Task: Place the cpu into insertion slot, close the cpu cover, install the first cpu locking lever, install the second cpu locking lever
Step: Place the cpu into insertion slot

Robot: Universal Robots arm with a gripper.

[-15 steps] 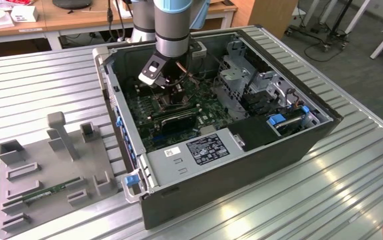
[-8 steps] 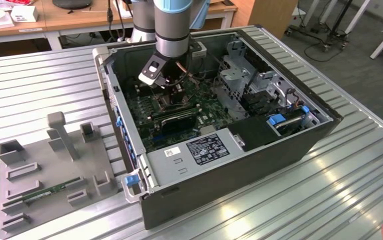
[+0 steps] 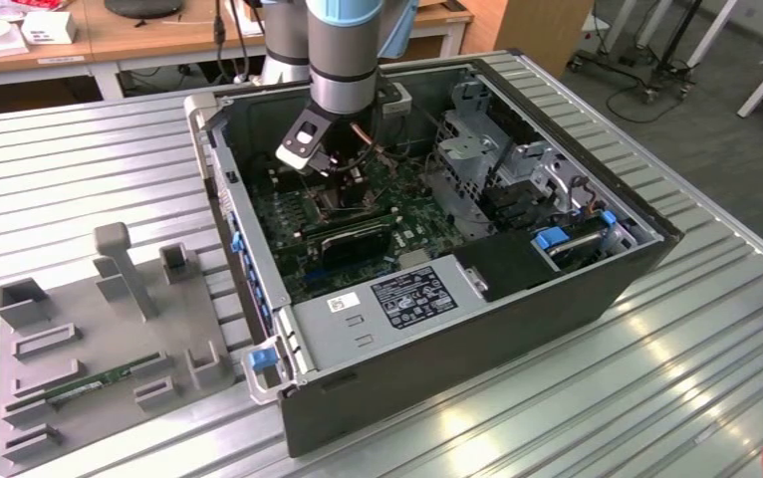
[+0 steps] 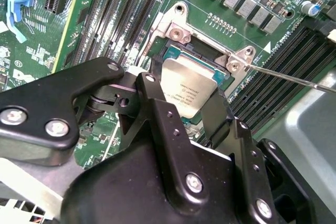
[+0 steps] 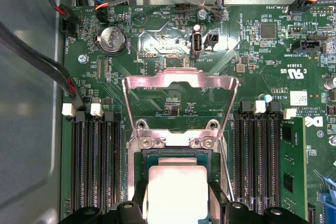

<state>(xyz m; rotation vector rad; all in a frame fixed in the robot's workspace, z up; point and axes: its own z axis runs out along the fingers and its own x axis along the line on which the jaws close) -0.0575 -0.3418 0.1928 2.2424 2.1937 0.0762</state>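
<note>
It looked like a robotics lab: an opened computer case (image 3: 488, 329) sat on a ribbed metal bench (image 3: 90, 159) beneath the gripper (image 3: 342, 184), a grey parts fixture (image 3: 90, 358) beside it, wooden desks (image 3: 155, 40) beyond.

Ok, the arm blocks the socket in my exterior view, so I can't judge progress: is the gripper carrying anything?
Observer: Yes, in both wrist views the gripper pinches the cpu by two opposite edges.
Operator: Where is it relative to the socket?
Observer: Right over the insertion slot; whether it is seated I cannot tell.
Operator: And the cover?
Observer: The cpu cover is open, tipped back clear of the slot.
</note>
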